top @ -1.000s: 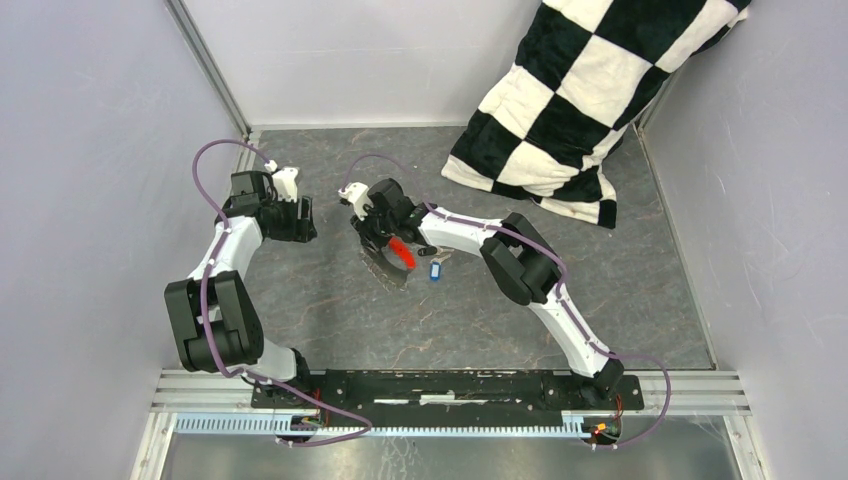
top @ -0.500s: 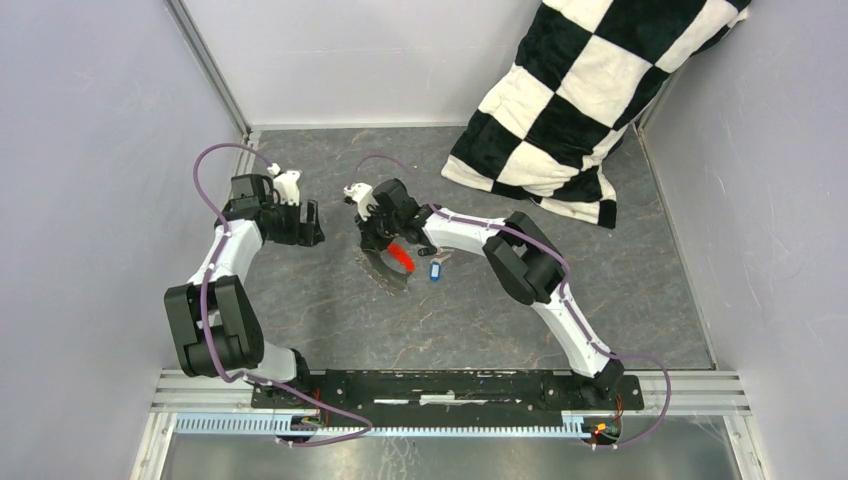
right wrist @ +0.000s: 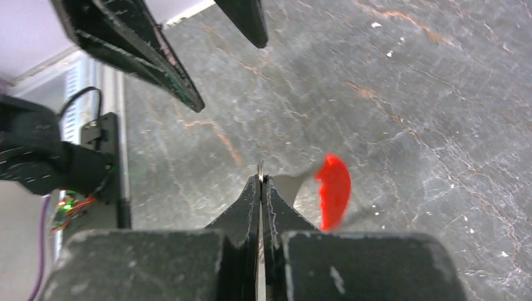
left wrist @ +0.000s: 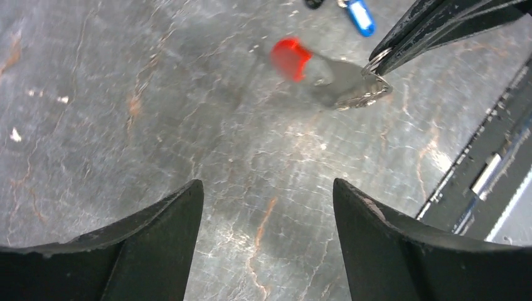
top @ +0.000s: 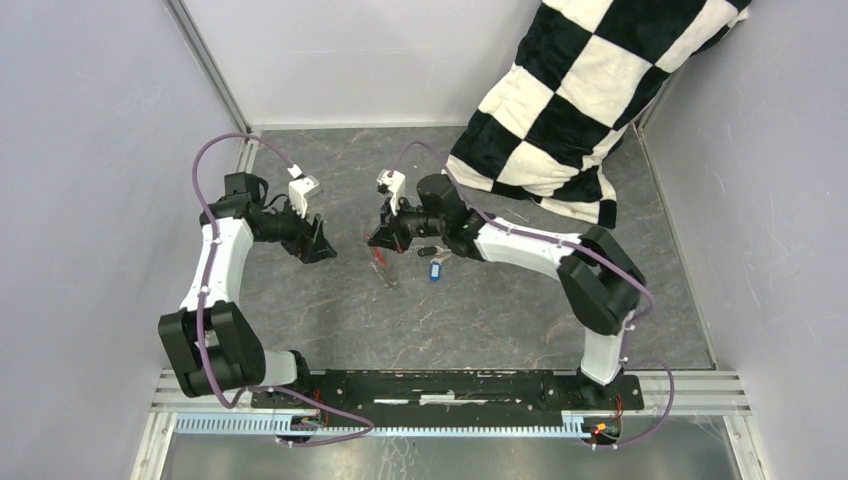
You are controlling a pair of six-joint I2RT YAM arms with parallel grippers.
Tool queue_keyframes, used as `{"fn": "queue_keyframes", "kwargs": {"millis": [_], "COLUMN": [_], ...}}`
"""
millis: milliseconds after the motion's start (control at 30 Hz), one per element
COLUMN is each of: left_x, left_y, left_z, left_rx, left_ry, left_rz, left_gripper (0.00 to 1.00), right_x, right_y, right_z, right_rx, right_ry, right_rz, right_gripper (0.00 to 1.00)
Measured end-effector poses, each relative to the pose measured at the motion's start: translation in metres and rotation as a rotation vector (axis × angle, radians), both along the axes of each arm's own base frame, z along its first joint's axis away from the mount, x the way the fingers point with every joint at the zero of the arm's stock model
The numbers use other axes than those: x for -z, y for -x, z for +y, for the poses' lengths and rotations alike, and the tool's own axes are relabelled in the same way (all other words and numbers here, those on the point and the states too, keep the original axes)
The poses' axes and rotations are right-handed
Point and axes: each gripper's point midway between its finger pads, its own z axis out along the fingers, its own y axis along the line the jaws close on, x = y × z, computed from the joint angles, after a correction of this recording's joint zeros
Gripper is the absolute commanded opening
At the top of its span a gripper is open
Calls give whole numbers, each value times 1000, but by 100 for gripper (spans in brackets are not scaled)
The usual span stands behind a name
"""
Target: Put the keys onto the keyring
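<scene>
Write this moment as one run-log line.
right gripper: shut on red-tagged grey metal keyring; left gripper: open; blue-headed key: on table

I see the keyring (left wrist: 342, 84), red tag hanging blurred, pinched in my right gripper (right wrist: 261, 183); the blue key (left wrist: 362, 15) and black key (top: 427, 252) lie flat just beside those fingers.

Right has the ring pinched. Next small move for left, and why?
Probably ease the left gripper toward the keyring to take hold of it. The right gripper is shut on the loop of the keyring, the left gripper's jaws stand open with nothing between them, and the blue key lies loose beside the ring, not yet threaded.
</scene>
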Motion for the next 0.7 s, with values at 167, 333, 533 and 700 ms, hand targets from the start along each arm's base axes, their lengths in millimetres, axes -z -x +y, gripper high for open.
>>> {"fn": "queue_keyframes", "kwargs": {"millis": [167,333,533,700], "left_x": [-35,-62,-91,-122], "left_y": [24,49,80,104], "left_z": [-16,-32,-51,-65], "left_rx": [163,259,301,337], "left_ry": [43,108,166,194], "left_rz": [-66,-71,-129,-238], "left_gripper": [24,51,76,68], "right_x": [-35,-65,-103,-128], "right_y": [33,64,101,120], "right_z": [-11,-11,-12,-10], "right_rx": [-42,-90,-143,-175], "right_ry": [-92,-170,-262,-319], "right_rz": [-21,-42,-77,-114], "right_gripper": [0,0,0,0]}}
